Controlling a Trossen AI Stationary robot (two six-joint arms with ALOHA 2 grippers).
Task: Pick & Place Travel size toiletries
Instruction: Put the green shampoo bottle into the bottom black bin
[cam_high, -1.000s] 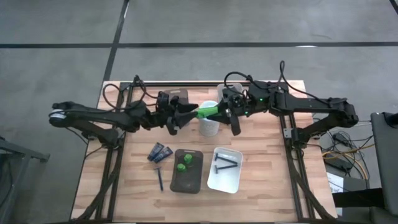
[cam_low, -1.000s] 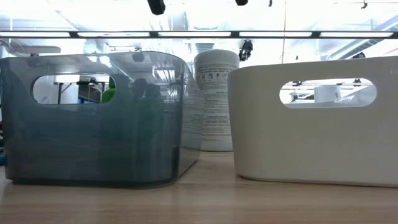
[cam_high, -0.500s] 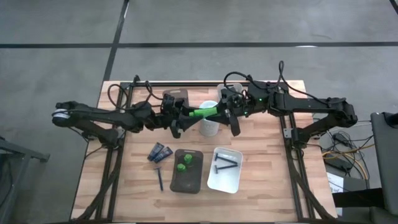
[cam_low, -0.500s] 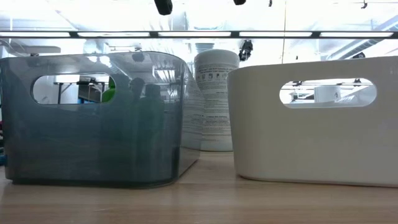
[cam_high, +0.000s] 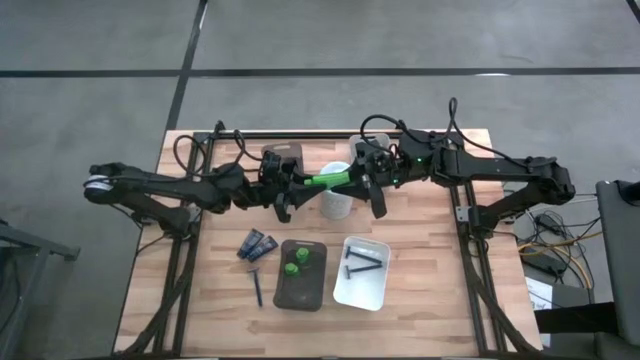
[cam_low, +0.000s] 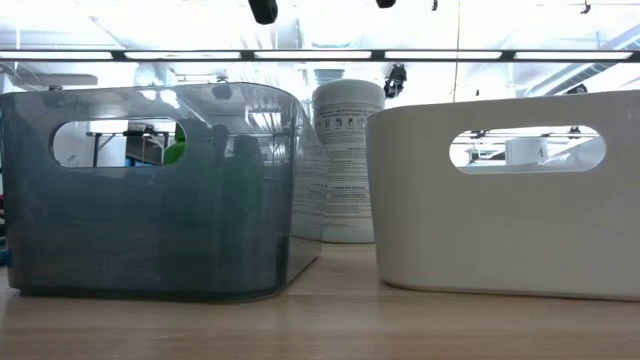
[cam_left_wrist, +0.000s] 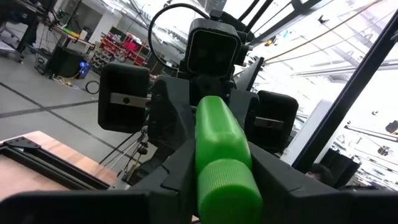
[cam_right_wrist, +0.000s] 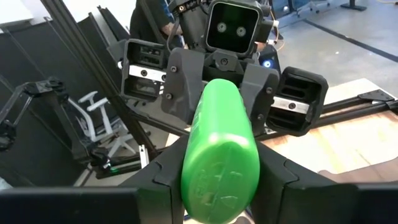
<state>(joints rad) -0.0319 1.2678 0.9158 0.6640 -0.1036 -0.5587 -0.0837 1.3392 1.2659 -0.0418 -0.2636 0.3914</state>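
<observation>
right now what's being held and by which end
A green bottle, held in mid-air between both arms: left gripper at its cap end, right gripper at its base end.

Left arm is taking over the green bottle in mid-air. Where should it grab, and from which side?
Take the ribbed cap end. The green bottle lies roughly level above the table, with its base end clamped in the right end effector and its cap pointing at the left end effector. Come in along its length from the left arm's side.
</observation>
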